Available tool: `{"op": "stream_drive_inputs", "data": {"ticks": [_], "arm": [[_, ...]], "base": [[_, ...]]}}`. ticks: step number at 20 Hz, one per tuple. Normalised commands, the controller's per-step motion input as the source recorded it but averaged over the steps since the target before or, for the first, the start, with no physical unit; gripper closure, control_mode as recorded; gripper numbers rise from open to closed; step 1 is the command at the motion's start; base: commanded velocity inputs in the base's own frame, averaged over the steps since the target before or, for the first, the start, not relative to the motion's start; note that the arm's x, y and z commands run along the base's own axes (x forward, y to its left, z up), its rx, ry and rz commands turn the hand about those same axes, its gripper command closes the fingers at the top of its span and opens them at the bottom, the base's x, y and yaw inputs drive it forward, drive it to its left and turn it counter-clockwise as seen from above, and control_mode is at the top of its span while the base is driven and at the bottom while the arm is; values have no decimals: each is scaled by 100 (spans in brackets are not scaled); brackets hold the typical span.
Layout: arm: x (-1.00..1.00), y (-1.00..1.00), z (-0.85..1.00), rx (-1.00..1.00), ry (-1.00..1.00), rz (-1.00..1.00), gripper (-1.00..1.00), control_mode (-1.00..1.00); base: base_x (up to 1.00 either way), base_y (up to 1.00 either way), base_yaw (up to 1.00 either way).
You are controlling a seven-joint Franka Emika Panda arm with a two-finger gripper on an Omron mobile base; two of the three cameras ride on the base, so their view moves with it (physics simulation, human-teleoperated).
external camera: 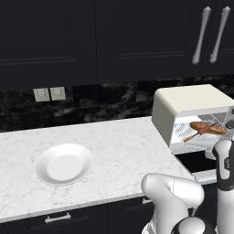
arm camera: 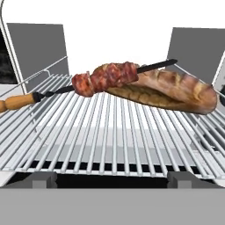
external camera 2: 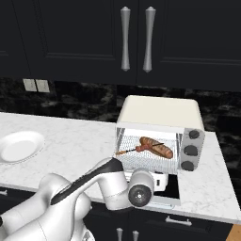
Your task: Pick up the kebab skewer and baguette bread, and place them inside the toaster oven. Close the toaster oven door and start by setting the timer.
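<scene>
- Both food items are already in the toaster oven point(external camera 2: 160, 113): the kebab skewer point(arm camera: 103, 78) lies across the wire rack point(arm camera: 110, 132), its far end propped on the baguette bread point(arm camera: 171, 90), which sits toward the right of the cavity.
- The skewer's orange handle point(arm camera: 15, 102) sticks out toward the left front edge of the rack. Check that it clears the door swing before you close.
- The toaster oven door point(external camera 2: 164, 188) is folded down flat and open, mostly hidden behind the arm's wrist in the right base view.
- Gripper: in the hand view you see just two dark finger tips point(arm camera: 38, 179) at the bottom, set wide apart with nothing between them, so I read it as open and empty.
- My read on the next step: close the door, then set the timer.
- The door should handle as a stiff, hinged panel, fairly light. The glass is likely slippery, so don't push on it. Hook or lift under the white bar handle or the front edge; I can't see the handle clearly from here.
- Lift gently; a slam could jolt the rack and roll the skewer off the bread.
- The three grey knobs point(external camera 2: 190, 150) are on the right front panel: small, round, rigid. Pinch across the knob's sides and twist; I can't tell which one is the timer.
</scene>
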Motion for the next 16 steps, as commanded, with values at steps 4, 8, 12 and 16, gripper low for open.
{"op": "stream_drive_inputs", "data": {"ticks": [4, 8, 12, 16], "arm": [[12, 0, 0, 0, 0, 0, -100, -100], [15, 0, 0, 0, 0, 0, -100, -100], [17, 0, 0, 0, 0, 0, -100, -100], [18, 0, 0, 0, 0, 0, -100, -100]], "base": [[0, 0, 0], [0, 0, 0], [0, 0, 0], [0, 0, 0]]}}
